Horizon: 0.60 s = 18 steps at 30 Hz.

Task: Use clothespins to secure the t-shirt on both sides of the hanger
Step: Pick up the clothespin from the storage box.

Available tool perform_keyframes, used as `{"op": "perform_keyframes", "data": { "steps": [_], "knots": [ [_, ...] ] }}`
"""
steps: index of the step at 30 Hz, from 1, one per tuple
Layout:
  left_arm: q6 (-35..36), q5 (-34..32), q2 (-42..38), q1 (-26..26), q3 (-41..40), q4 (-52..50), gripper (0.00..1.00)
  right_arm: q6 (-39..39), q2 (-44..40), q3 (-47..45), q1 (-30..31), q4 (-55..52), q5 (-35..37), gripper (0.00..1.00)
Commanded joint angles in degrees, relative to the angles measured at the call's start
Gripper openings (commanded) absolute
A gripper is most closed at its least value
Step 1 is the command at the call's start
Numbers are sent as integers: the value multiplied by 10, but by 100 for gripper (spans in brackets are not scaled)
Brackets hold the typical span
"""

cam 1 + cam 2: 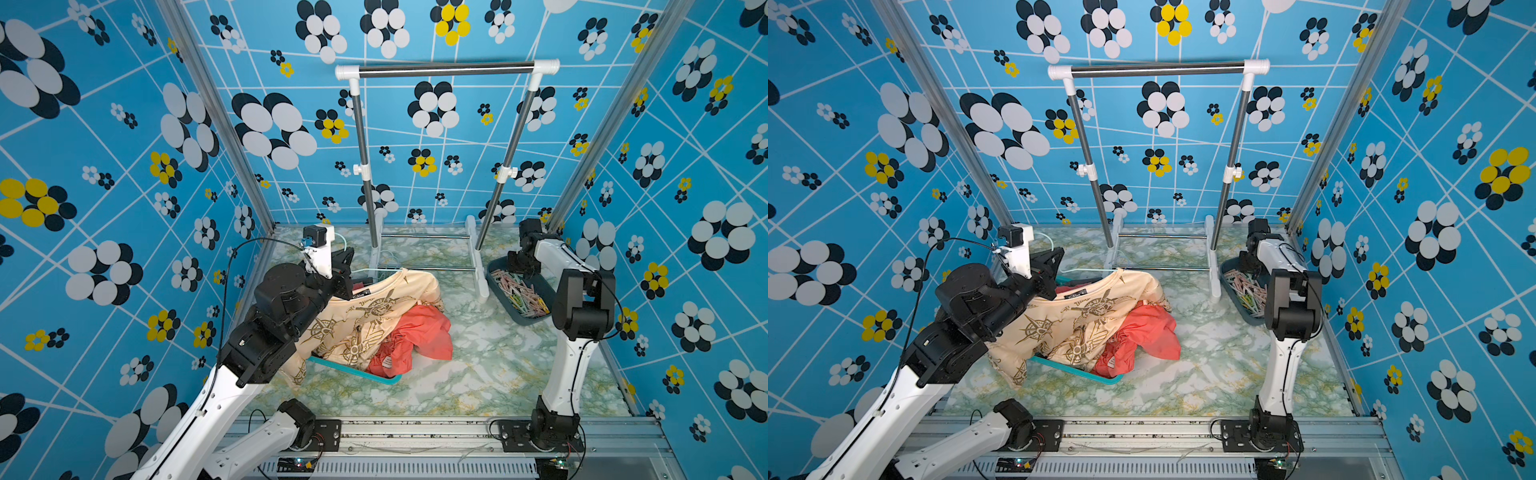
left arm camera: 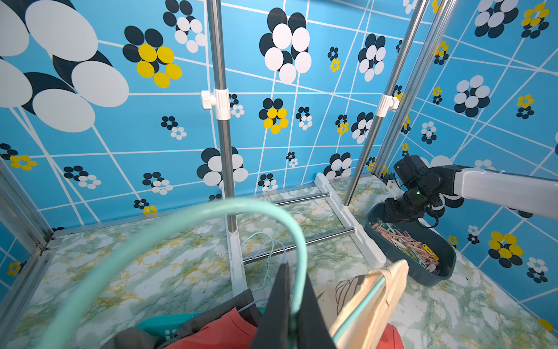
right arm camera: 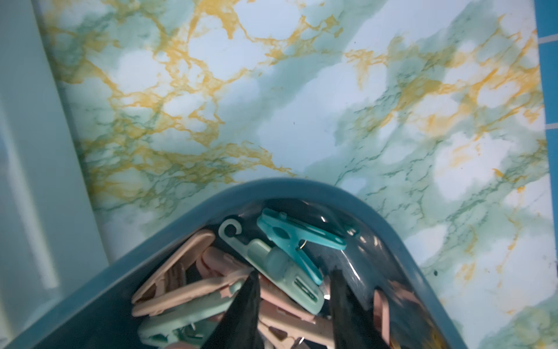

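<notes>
— Left hand (image 2: 290,290): clamped shut on the neck of the mint hanger (image 2: 211,211), just below the hook. Holds the collar end of the cream t-shirt (image 1: 357,320) up with it. Rest of the cloth slumped over a coral garment (image 1: 419,336) and the teal basket (image 1: 357,372).

— Shirt on the hanger, then?

— On one shoulder at least, going by the left wrist view: mint bar tucked inside cream cloth. Other shoulder hidden behind the arm in both top views. No pin on the fabric anywhere in view.

— And further right?

— Past the rack (image 1: 444,70), nothing on its top bar. Right hand (image 3: 294,273): fingers part-way apart, dipped into the dark bin (image 3: 302,184) on the marbled surface (image 1: 478,374), in among the clothespins (image 1: 521,293). Pink and mint ones between the fingers, but no firm pinch to be seen.

— So how far along?

— Early, by the look of it. Hanger gripped, shirt apparently threaded, pins all in the bin. Left to do: pick one, carry across, clip one shoulder. Then fetch a second and clip the other side.
</notes>
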Motion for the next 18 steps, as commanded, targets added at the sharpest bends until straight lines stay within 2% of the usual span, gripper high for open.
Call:
{"op": "perform_keyframes", "data": {
  "steps": [1,5,7,14,18],
  "knots": [
    [-9,6,-9,5,-4,9,0,1,5,-6,5,0,-10,42],
    [-14,8,-11,5,-5,4,0,-1,36,18,4,-12,-15,34],
    [-18,10,-12,5,-9,3,0,0,41,26,5,-17,-18,24],
    [-20,17,-23,5,-32,24,0,7,5,12,5,-14,-17,2],
    [-15,28,-24,5,-39,35,0,21,-40,-17,5,-8,-17,0]
  ]
}}
